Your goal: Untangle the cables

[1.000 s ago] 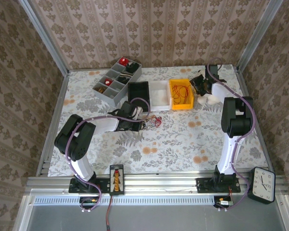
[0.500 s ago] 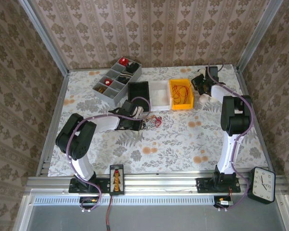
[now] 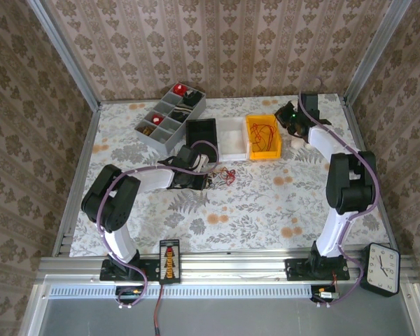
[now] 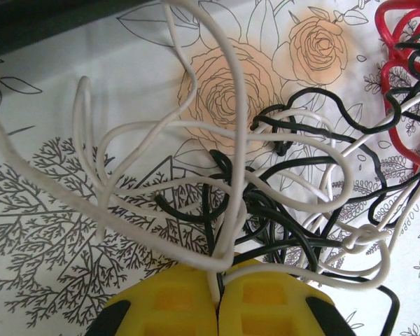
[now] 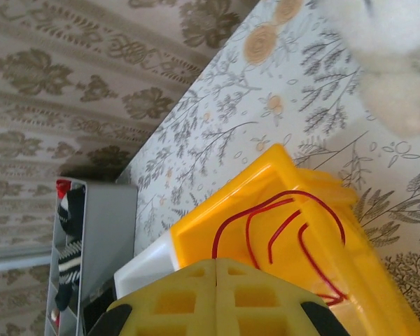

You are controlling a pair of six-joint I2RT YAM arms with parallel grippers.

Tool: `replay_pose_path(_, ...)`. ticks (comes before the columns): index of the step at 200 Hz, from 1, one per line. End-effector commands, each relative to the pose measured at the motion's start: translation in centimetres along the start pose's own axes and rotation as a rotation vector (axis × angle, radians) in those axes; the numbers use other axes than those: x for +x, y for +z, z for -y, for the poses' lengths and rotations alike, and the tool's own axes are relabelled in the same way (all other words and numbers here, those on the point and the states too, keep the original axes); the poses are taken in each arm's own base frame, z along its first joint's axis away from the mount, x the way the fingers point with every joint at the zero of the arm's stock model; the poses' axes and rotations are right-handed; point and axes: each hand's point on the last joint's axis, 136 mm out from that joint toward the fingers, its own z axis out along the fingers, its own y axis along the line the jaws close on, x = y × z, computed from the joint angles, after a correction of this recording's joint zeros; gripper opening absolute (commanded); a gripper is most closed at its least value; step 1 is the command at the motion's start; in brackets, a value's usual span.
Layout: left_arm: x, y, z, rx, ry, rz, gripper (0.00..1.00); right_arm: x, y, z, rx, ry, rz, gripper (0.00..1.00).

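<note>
Two closed pairs: left fingers (image 4: 227, 308) on the white cable (image 4: 77, 126), right fingers (image 5: 222, 276) empty.

Right tool (image 5: 215, 269): yellow pads (image 5: 262, 297) pressed together.
Yellow plastic bin (image 5: 196, 227): thin red cable (image 5: 280, 231) looped inside.
White plastic bin (image 5: 143, 269): just beside the yellow one.
Counter (image 5: 301, 105): flower pattern.

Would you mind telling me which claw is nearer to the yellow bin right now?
Right. The right claw is just off the right edge of the yellow bin; the left claw is farther away, shut on the white cable.
</note>
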Motion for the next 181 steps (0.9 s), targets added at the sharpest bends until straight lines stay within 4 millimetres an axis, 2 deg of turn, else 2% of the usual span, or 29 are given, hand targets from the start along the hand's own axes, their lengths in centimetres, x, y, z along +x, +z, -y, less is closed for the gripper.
replay_pose_path(1,3.2,2.1,-0.2,0.011,0.018,-0.084,0.00,1.7,-1.1,-0.1,0.033,-0.115,-0.049,0.00)
replay_pose_path(60,3.2,2.3,-0.1,0.010,0.025,-0.084,0.00,7.2,-0.1,1.1,0.034,-0.201,-0.276,0.00)
replay_pose_path(96,3.3,2.3,-0.1,0.009,0.025,-0.086,0.00,10.7,1.3,2.9,0.051,-0.186,-0.440,0.00)
replay_pose_path(139,3.3,2.3,-0.1,0.003,0.028,-0.086,0.00,11.8,2.5,4.0,0.065,-0.155,-0.482,0.00)
replay_pose_path(181,3.2,2.3,0.0,0.001,0.033,-0.087,0.00,11.1,2.9,3.3,0.060,-0.181,-0.468,0.00)
